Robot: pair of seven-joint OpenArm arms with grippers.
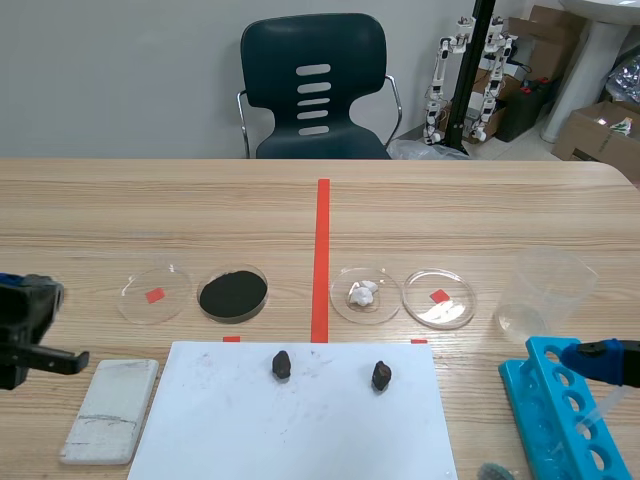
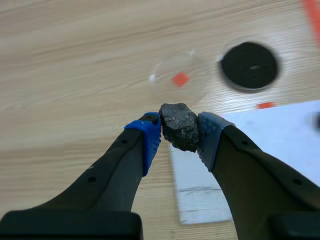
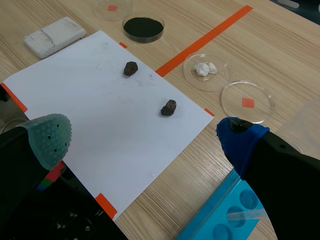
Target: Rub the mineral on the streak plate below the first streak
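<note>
While the left gripper is clamped on the mineral, the dark lump's long axis runs roughly along the fingers, blunt end forward. The streak plate lies under and just ahead of that gripper, with one faint streak across it; a finger hides one edge. The right gripper has its fingers wide apart near the right edge of the white paper.
</note>
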